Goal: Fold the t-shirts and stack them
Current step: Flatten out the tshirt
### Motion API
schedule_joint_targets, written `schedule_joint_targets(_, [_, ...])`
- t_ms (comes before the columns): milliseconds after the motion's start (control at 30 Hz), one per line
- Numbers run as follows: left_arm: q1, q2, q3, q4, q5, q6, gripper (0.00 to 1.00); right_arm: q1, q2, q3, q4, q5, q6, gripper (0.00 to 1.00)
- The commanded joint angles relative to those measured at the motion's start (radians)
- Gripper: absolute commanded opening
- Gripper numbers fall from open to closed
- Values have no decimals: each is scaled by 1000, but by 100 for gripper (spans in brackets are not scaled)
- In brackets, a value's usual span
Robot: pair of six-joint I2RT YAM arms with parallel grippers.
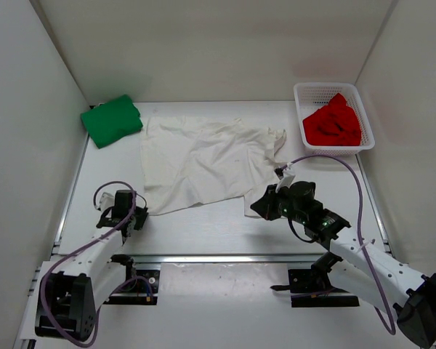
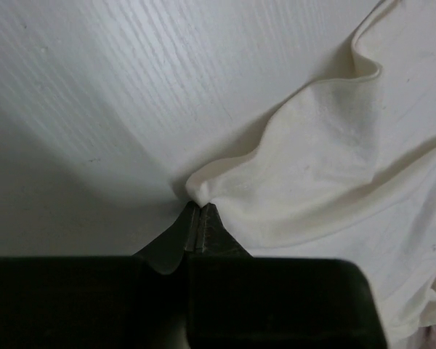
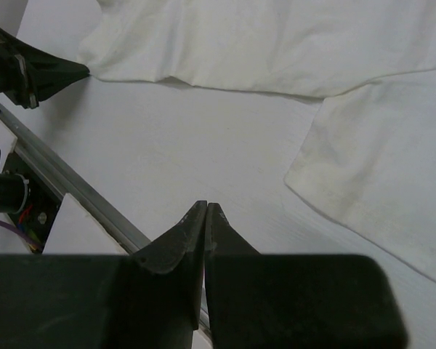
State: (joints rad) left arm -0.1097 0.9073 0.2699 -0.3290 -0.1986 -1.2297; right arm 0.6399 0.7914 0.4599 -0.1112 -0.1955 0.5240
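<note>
Top view. The white t-shirt (image 1: 203, 160) lies spread flat mid-table, its wider span running left to right. Your left gripper (image 1: 138, 214) sits at its near-left corner. Your right gripper (image 1: 261, 205) is just beside the near-right corner, so that corner belongs to the right arm. The green t-shirt (image 1: 111, 121) lies folded at far left. The red t-shirt (image 1: 334, 123) is heaped in the basket (image 1: 327, 89) at far right.

Left wrist. The jaws are pinched together on the very tip of the white corner. The cloth runs off ahead and to the right of the tips.

Right wrist. The jaws are clenched on nothing, over bare table (image 3: 189, 153). The white hem corner lies ahead and to the right, apart from the tips.

Judgement: you likely need to open the right jaws and shift them forward-right onto that corner before the near edge can lift evenly.
</note>
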Motion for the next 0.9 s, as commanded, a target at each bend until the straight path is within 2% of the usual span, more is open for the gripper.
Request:
schedule_joint_targets(0, [4,51,77,5,-45,97,0,-20,23,-1,18,16,5,1])
schedule_joint_targets(233, [63,189,370,57,-19,326,0,-130,117,-1,-114,122,11,5])
schedule_joint_targets(400, [73,292,546,82,44,401,0,-317,157,32,-232,194,20,26])
schedule_joint_targets(500, [65,352,606,120,80,415,0,-381,138,25,-274,260,36,36])
schedule_joint_targets(600, [61,416,678,149,93,440,0,-411,135,13,-307,337,70,38])
schedule_joint_targets(700, [64,476,722,189,146,435,0,-491,176,-24,-294,285,87,38])
schedule_joint_targets(867, [54,475,700,245,160,429,0,-461,241,-40,-286,318,99,38])
